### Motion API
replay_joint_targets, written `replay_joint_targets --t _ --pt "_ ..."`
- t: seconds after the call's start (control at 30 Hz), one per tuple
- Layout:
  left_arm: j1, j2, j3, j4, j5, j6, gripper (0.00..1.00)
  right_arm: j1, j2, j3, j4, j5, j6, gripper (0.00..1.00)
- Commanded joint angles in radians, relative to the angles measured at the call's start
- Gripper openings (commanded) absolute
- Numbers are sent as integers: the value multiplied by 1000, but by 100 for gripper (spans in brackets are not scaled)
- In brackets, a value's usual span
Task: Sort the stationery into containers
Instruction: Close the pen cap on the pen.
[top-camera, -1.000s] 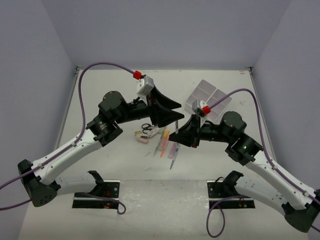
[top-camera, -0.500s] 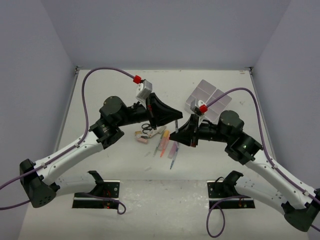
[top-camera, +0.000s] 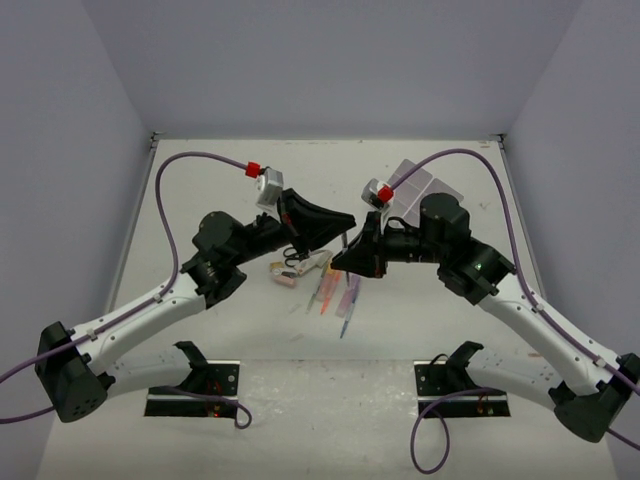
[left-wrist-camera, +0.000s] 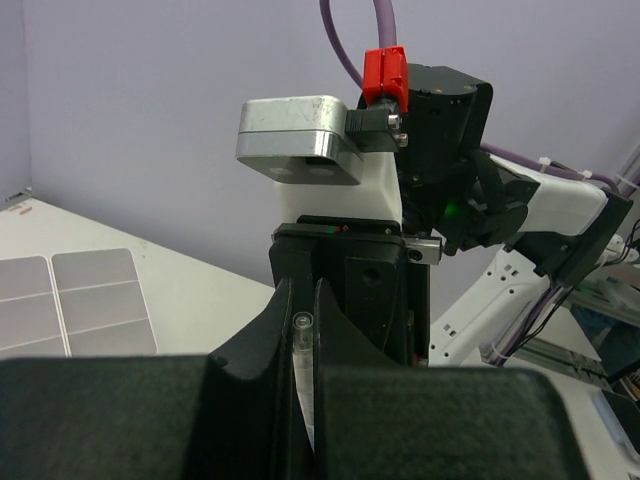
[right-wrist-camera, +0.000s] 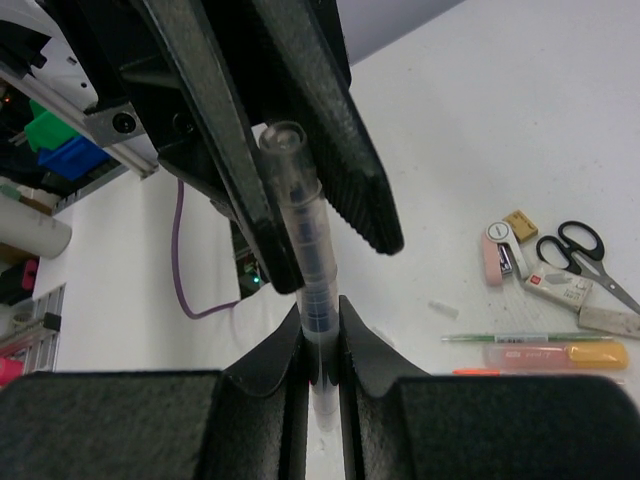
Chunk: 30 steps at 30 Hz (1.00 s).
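Observation:
A clear thin pen (right-wrist-camera: 300, 215) hangs in the air over the middle of the table, held at both ends. My left gripper (left-wrist-camera: 300, 335) is shut on one end of the pen (left-wrist-camera: 299, 330), and my right gripper (right-wrist-camera: 321, 340) is shut on the other. From above, the left gripper (top-camera: 350, 223) and right gripper (top-camera: 338, 264) meet tip to tip, with the pen (top-camera: 346, 240) between them. The white six-compartment container (top-camera: 430, 185) sits at the back right, partly hidden by the right arm. Scissors (right-wrist-camera: 578, 248), erasers (right-wrist-camera: 560, 288) and markers (right-wrist-camera: 555, 353) lie on the table.
The loose pile lies below the grippers: scissors (top-camera: 292, 256), an eraser (top-camera: 283, 281), orange and pink markers (top-camera: 327, 285), a purple marker (top-camera: 349, 296). A green pen (right-wrist-camera: 510, 337) and a small pink tool (right-wrist-camera: 497, 255) lie beside them. Purple cables arc over both arms.
My left gripper has closed on the pen that the right gripper held. Both wrists have shifted slightly left.

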Motion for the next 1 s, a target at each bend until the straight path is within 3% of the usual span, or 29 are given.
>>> replay_joint_targets --t 0.0,0.23,0.53,0.77,0.97 --pt "-58 7 -84 -159 185 -19 0 -56 12 143 243 101 35 0" --pt "-58 -32 -92 -183 189 -1 0 -72 21 127 254 112 35 0" --pt "-58 -32 -143 -129 207 -23 0 -139 41 110 299 20 85 0" --pt "-58 -116 -31 -306 1 93 0 -134 -2 -43 366 -83 92 0" --pt "-58 -137 49 -308 -33 113 0 -131 -63 -178 429 -156 113 0"
